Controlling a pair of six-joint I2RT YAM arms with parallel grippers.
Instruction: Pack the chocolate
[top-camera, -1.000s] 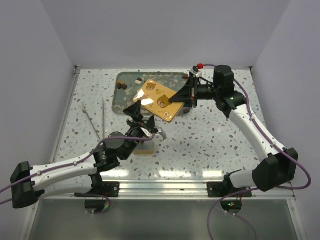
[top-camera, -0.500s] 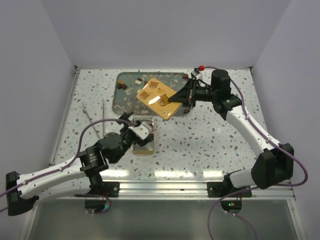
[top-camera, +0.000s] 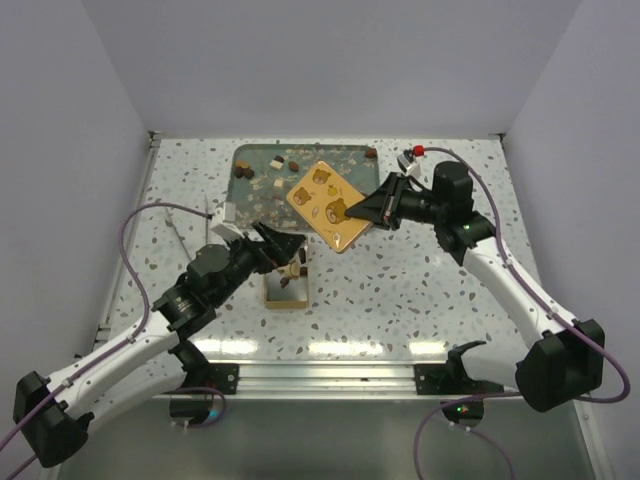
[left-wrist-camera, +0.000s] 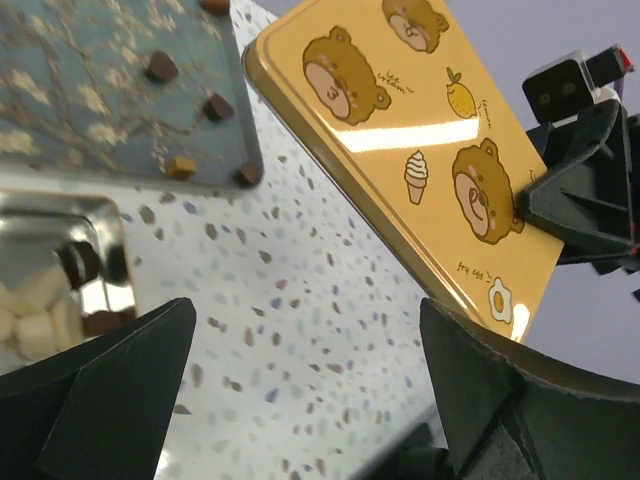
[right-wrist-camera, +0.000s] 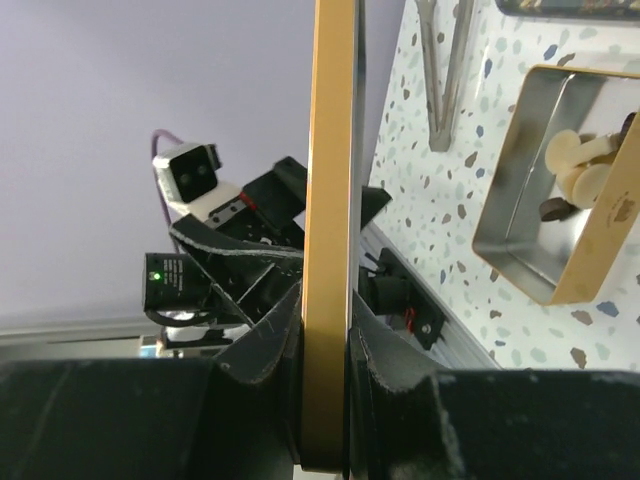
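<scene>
My right gripper pinches the gold lid by one edge. Seen from my right wrist, the lid runs edge-on straight out from between those jaws, with a pad pressed against each face. It hangs tilted off the table, bear pictures upward.

My left gripper has its jaws spread wide with nothing between them. Just below them and off to one finger's side sits the open tin. Inside it lies chocolate: several cream pieces heaped together and a few dark ones beside them. Past my left jaws lies the tray, where more dark pieces are scattered toward its right-hand end. The held lid slants across the space ahead of my left jaws, between them and my right gripper, apart from both fingers.
</scene>
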